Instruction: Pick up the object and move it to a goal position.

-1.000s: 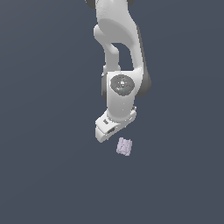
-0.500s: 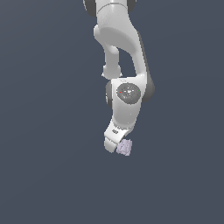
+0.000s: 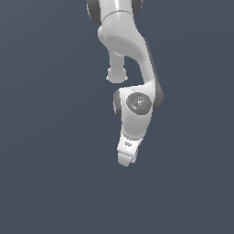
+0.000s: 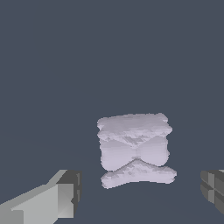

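Note:
The object, a small pale lavender block with grooved marks, shows clearly in the wrist view (image 4: 134,149). It lies on the dark floor between my two fingertips, one fingertip (image 4: 65,192) on one side and the other (image 4: 213,186) on the other. My gripper (image 4: 140,190) is open, with a gap on each side of the block. In the exterior view my hand (image 3: 127,153) covers the block, and only a thin lavender sliver (image 3: 134,159) shows at its edge.
The white arm (image 3: 130,59) comes down from the top of the exterior view. The plain dark grey floor (image 3: 55,183) is all around.
The arm has swung down and toward the block. The hand now stands over it and hides nearly all of it in the exterior view. The block has not moved.

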Controlling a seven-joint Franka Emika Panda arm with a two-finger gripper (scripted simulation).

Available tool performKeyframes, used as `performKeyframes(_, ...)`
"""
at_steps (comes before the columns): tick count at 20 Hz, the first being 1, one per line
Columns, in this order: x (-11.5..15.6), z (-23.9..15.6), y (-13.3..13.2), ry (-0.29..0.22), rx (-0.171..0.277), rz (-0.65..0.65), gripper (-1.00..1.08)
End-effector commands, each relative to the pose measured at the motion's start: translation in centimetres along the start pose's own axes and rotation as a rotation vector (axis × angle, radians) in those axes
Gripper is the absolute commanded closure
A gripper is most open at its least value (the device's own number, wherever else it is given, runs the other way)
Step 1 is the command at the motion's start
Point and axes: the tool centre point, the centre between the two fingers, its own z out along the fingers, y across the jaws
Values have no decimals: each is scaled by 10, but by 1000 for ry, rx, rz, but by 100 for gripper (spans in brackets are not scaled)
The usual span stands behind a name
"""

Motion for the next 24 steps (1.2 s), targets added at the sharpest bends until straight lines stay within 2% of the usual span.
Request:
performKeyframes(1,3,2,1,3,0,-39,-92)
performKeyframes(13,7,8,2,7,-1,-82,-92)
performKeyframes(24,7,54,1,7,-1,-88,-92)
